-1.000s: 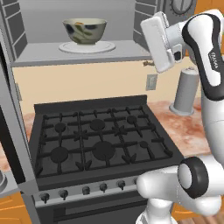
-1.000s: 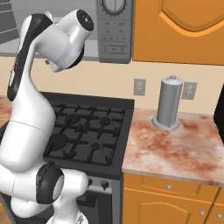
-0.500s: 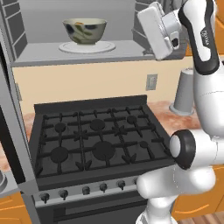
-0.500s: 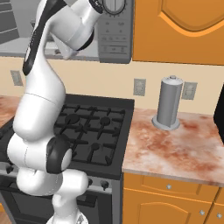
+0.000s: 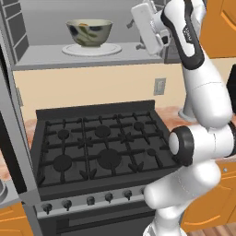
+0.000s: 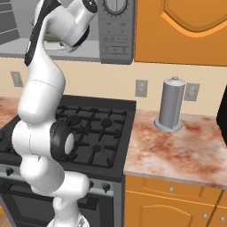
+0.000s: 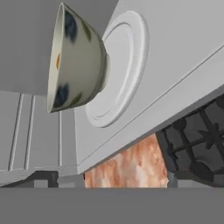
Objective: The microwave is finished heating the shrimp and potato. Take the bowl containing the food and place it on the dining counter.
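- While the arm's white base and dark elbow joint fill the lower right of the left base view, the black stove (image 5: 99,147) sits nearest, across the lower centre of that frame, with its row of knobs (image 5: 90,201) along the front edge.
- Right of the stove in the right base view, a red-mottled worktop (image 6: 173,150) carries an upright grey canister (image 6: 172,104) near the wall, centre right of the frame.
- Higher up, at the top centre-right of the left base view, the claw (image 5: 139,42) hangs from the white hand at the microwave's open front; its fingertips are hard to pick out in that frame, but the jaws stand wide apart and nothing sits between them.
- Beyond and to the left of the claw in the same view, the bowl (image 5: 89,32) stands upright on the round white turntable (image 5: 92,48), in the upper left-centre of the frame, well apart from the claw and untouched.
- From the hand view, which is itself rolled sideways, the upright bowl (image 7: 76,59) appears in the upper left with its rim facing left and its foot on the turntable (image 7: 120,70); dark blue-green and orange marks show on its outside.
- Whether food lies inside the bowl cannot be made out.
- Farthest back, the microwave (image 5: 50,57) shows its grey cavity floor and wall, and in the right base view its dial panel (image 6: 116,26) sits at top centre beside an orange cabinet (image 6: 186,31).
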{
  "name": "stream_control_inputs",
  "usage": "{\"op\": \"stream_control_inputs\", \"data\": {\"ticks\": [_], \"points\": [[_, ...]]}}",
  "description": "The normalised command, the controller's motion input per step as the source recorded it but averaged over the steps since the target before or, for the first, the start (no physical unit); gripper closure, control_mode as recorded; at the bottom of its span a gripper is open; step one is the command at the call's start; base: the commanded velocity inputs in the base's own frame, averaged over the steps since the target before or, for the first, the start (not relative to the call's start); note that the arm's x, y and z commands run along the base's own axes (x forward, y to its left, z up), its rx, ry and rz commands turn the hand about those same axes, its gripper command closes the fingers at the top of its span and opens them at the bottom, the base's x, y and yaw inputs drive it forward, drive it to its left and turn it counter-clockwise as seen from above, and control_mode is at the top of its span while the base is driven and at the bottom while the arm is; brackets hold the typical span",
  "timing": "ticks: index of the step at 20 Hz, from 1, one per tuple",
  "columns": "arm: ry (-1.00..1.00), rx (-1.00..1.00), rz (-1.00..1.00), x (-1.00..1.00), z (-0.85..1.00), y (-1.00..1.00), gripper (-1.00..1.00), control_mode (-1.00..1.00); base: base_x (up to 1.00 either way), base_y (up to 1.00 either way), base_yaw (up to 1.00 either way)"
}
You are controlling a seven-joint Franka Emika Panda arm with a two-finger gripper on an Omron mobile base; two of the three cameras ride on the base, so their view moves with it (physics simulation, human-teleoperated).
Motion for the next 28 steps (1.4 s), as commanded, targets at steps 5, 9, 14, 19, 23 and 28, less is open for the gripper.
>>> {"op": "stream_control_inputs", "data": {"ticks": [5, 9, 14, 19, 23, 28], "points": [[0.02, 0.01, -0.03, 0.62, 0.13, 0.14, -1.00, -1.00, 0.00, 0.00, 0.00], [0.00, 0.00, -0.01, 0.52, 0.07, 0.23, -1.00, -1.00, 0.00, 0.00, 0.00], [0.01, 0.00, -0.03, 0.39, 0.00, 0.26, -1.00, -1.00, 0.00, 0.00, 0.00], [0.00, 0.00, -0.03, 0.22, 0.00, 0.25, -1.00, -1.00, 0.00, 0.00, 0.00], [0.00, 0.00, -0.04, 0.24, 0.00, 0.26, -1.00, -1.00, 0.00, 0.00, 0.00], [0.00, 0.00, -0.05, 0.40, 0.00, 0.17, -1.00, -1.00, 0.00, 0.00, 0.00]]}}
